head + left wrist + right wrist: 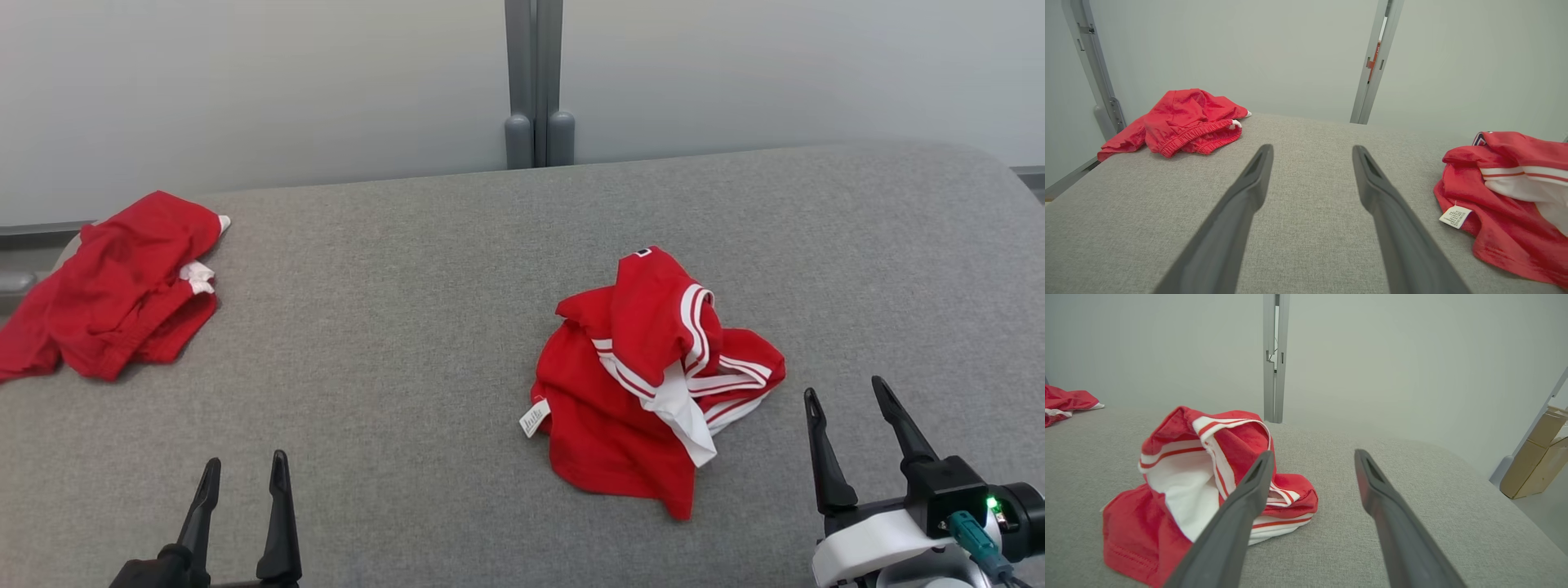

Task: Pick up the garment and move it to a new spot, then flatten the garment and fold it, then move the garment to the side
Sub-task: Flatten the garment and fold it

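Observation:
A crumpled red garment [645, 384] with white stripes and a white label lies right of centre on the grey fabric-covered table [392, 327]. My right gripper [845, 386] stands open just to its right, near the table's front, with nothing between its fingers. In the right wrist view the garment [1175, 486] is heaped left of the open gripper [1314, 452], partly behind the left finger. My left gripper [246, 459] is open at the front left, well apart from it. The left wrist view has the garment [1506, 220] at the right edge, beyond the open gripper [1312, 148].
A second crumpled red garment [114, 286] lies at the table's far left edge, partly hanging over it, also seen as a red heap [1184, 120]. A grey post [535, 82] stands behind the table against pale panels. A cardboard box [1535, 465] sits off the table's right side.

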Motion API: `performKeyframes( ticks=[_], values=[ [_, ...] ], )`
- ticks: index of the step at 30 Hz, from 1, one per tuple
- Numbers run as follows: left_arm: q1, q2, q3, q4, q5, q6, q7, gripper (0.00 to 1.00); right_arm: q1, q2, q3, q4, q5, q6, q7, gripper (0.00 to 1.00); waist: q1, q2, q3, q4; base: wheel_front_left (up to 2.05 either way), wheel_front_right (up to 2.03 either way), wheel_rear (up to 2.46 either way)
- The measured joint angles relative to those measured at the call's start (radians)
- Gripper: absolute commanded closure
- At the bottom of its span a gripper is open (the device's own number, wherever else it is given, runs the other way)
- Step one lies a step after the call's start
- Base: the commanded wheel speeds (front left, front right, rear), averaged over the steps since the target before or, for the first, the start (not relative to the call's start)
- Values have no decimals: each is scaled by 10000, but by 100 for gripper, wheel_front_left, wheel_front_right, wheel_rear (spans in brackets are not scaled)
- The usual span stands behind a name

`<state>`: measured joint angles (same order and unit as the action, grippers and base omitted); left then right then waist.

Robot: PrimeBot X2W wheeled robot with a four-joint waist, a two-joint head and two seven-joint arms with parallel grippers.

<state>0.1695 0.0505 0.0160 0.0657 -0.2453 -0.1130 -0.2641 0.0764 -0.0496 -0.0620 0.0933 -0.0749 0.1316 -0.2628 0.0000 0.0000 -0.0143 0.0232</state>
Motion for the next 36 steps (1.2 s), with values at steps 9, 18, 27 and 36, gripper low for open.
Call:
performKeyframes(
  ticks=[9,18,27,36],
  values=[
    [-157,0,79,13,15,-75,0,0,-55,2,52,71,31,-2,0,0,0,0,69,-147,0,0,0],
    [-173,0,52,63,15,-111,0,0,-463,-8,961,-639,56,-2,0,0,0,0,114,-135,0,0,0],
    [-247,-6,-111,157,-58,-140,0,0,-1357,-857,3386,1396,-715,4,1139,0,0,0,98,38,0,0,0],
    [-264,-6,-259,272,-136,-142,0,0,-2441,-790,3448,3350,-865,2,2144,0,0,0,152,384,0,0,0]
  ],
)
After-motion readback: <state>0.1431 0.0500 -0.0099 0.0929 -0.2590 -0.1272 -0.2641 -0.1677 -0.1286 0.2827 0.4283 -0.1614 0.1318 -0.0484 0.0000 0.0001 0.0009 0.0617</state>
